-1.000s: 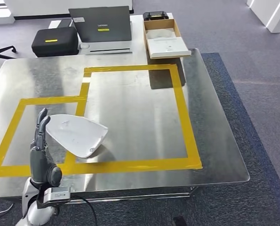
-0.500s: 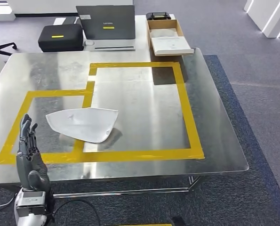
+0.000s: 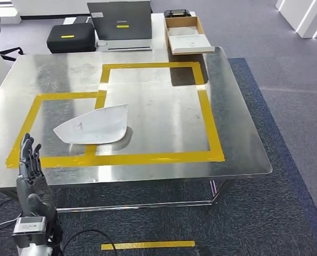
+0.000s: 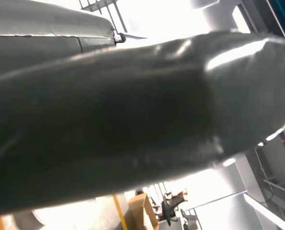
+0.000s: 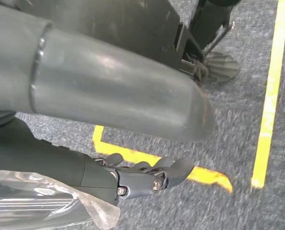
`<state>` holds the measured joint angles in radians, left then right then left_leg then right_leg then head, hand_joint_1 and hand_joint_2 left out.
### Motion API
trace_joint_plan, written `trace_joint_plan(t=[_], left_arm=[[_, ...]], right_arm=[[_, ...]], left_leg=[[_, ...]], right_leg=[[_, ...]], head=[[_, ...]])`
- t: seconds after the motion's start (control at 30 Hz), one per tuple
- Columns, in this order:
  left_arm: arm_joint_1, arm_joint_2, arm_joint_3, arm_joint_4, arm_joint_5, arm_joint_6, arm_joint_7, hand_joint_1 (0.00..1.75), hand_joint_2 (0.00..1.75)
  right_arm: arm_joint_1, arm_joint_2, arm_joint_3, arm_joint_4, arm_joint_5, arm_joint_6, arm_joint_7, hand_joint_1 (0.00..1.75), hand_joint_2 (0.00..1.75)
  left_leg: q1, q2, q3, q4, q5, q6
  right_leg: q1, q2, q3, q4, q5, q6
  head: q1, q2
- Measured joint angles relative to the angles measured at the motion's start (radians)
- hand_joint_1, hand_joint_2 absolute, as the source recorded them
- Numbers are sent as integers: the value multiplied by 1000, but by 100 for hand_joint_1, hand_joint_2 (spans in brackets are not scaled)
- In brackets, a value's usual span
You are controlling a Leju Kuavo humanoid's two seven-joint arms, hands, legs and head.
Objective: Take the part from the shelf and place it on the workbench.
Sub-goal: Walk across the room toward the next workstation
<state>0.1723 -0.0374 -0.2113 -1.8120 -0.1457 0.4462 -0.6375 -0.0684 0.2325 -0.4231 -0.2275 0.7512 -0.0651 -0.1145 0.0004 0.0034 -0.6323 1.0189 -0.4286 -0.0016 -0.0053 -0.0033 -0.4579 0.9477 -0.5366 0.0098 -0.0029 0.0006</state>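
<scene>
The white, flat, curved-edge part (image 3: 94, 127) lies on the steel workbench (image 3: 164, 112), straddling the yellow tape line between the two marked rectangles. My left hand (image 3: 30, 178) stands upright below the bench's front left edge, fingers apart and holding nothing, a good way from the part. Its dark cover (image 4: 133, 120) takes up most of the left wrist view. My right hand (image 5: 144, 177) hangs over the grey carpet with its fingers stretched out and nothing in them.
Yellow tape (image 3: 211, 122) outlines two rectangles on the bench. Behind the bench stand a laptop (image 3: 119, 21), a black case (image 3: 70, 38) and a cardboard box (image 3: 186, 34) with white sheets. A yellow strip (image 3: 148, 245) marks the carpet in front.
The whole picture has shifted, so the camera has moved back. My left hand has let go of the part and drawn back past the bench's front edge; the part has turned, its right end raised off the bench.
</scene>
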Motion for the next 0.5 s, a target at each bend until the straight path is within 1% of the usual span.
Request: trace_joint_plan(t=[0.03, 0.07, 0.1, 0.13, 0.17, 0.2, 0.23, 0.27, 0.3, 0.33, 0.37, 0.4, 0.43, 0.47, 0.5], left_arm=[[5, -1, 4, 0, 2, 1, 2, 0, 0], [10, -1, 8, 0, 4, 2, 3, 0, 0], [14, -1, 11, 0, 5, 2, 4, 0, 0], [17, -1, 13, 0, 5, 2, 5, 0, 0], [20, -2, 16, 0, 5, 2, 6, 0, 0], [22, -3, 18, 0, 5, 2, 7, 0, 0], [23, -4, 19, 0, 5, 2, 8, 0, 0], [24, -5, 20, 0, 5, 2, 9, 0, 0], [24, -6, 21, 0, 5, 2, 9, 0, 0], [23, -7, 21, -1, 5, 1, 9, 0, 0], [23, -8, 22, -2, 5, 1, 9, 0, 0], [24, -9, 22, -2, 5, 1, 9, 0, 0], [25, -10, 22, -2, 5, 1, 9, 0, 0], [26, -10, 23, -2, 5, 0, 9, 0, 0], [26, -11, 23, -2, 5, -1, 9, 0, 0]], right_arm=[[-1, 0, 1, -1, 0, -5, 0, 0, 0], [-2, 0, 1, -2, 1, -8, 0, 0, 0], [-3, 0, 1, -3, 1, -10, 0, 0, 0], [-4, 0, 1, -4, 1, -12, 0, 0, 0], [-4, 0, 2, -5, 2, -12, 0, 0, 0], [-4, 0, 2, -5, 1, -13, 0, 0, 0], [-5, 0, 2, -6, 1, -13, -1, 0, 0], [-6, 0, 2, -7, 1, -13, -2, 0, 0], [-6, 0, 2, -9, 0, -13, -2, 0, 0], [-7, 0, 2, -10, 0, -13, -3, 0, 0], [-7, 0, 2, -11, 0, -13, -4, 0, 0], [-8, 0, 2, -11, -1, -13, -5, 0, 0], [-7, 0, 2, -11, -2, -13, -6, 0, 0], [-6, 0, 2, -11, -3, -12, -7, 0, 0], [-5, 0, 2, -11, -5, -12, -9, 0, 0]], left_leg=[[1, -1, -11, 35, -39, -5], [4, -1, -25, 89, -91, -9], [6, -2, -38, 155, -139, -13], [8, -2, -47, 217, -170, -16], [10, -1, -46, 259, -177, -18], [11, -1, -32, 269, -162, -19], [11, -1, -3, 245, -133, -19], [12, -2, 41, 190, -107, -17], [11, -2, 92, 117, -98, -14], [10, -3, 136, 48, -102, -10], [7, -4, 164, -2, -112, -5], [4, -5, 174, -29, -121, 1], [2, -5, 169, -37, -117, 9], [1, -4, 160, -37, -108, 17], [1, -2, 151, -38, -97, 26]], right_leg=[[-2, -3, -10, -1, 10, -8], [-1, -5, -19, 1, 19, -14], [0, -6, -33, 4, 28, -18], [1, -7, -48, 9, 38, -18], [2, -9, -64, 14, 47, -18], [3, -10, -81, 20, 55, -17], [3, -11, -97, 27, 62, -15], [3, -11, -112, 34, 69, -12], [5, -10, -126, 42, 75, -8], [6, -9, -136, 48, 81, -4], [6, -9, -144, 51, 89, 2], [5, -9, -150, 52, 97, 9], [4, -8, -156, 52, 107, 16], [1, -7, -162, 53, 107, 23], [0, -6, -171, 63, 89, 29]], head=[[-1, 0], [-2, 0], [-2, 0], [-2, 0], [-2, 0], [-2, 0], [-2, 0], [-2, 0], [-3, 0], [-2, 0], [-2, 0], [-1, 0], [-1, 0], [-1, 0], [0, 0]])
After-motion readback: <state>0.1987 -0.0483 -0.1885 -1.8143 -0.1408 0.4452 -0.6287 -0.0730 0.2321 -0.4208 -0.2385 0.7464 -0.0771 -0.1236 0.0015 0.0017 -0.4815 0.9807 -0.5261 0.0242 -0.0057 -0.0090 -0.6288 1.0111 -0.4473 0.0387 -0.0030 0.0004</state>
